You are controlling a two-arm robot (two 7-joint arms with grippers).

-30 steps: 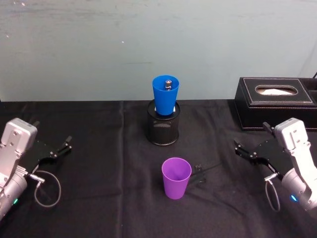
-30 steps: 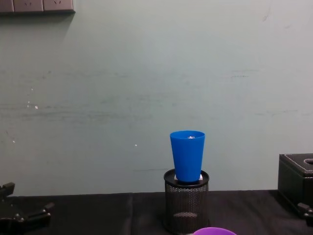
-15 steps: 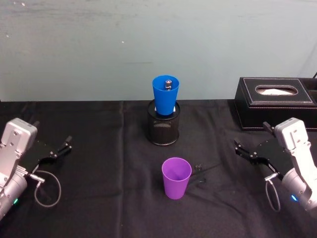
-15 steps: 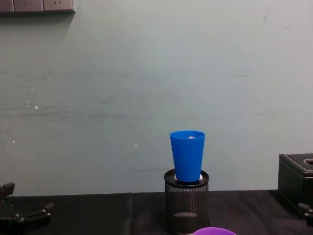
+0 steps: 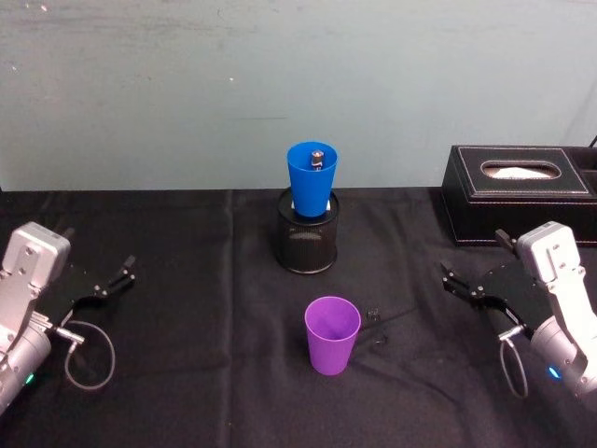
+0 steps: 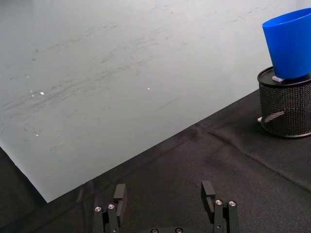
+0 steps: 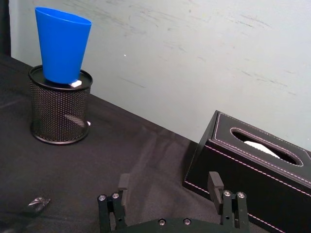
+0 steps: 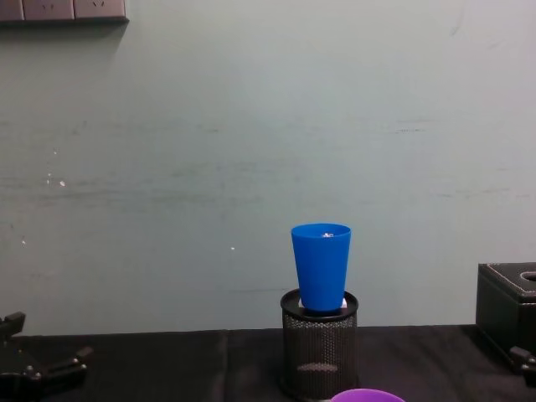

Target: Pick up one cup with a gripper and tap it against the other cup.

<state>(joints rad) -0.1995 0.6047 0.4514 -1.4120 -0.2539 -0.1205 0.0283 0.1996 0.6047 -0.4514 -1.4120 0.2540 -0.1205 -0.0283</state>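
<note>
**A:** Out to the left of the right gripper, toward mid-table, the purple cup stood upright on the black cloth, well apart from its fingers.

**B:** Fingers?

**A:** Spread wide, nothing between them. Left gripper was the same, splayed and empty, low at its own side, the cup farther from it.

**B:** Blue cup?

**A:** Beyond the purple one, farther out from both grippers, standing mouth-up on the upturned mesh pen holder, so raised off the cloth.

**B:** Why does that matter?

**A:** My guess: purple was free-standing with bare sides, so easy to pinch. Blue was propped high, so a tap would need a lift first. The tissue box sat just past the right gripper, probably off the route.
</note>
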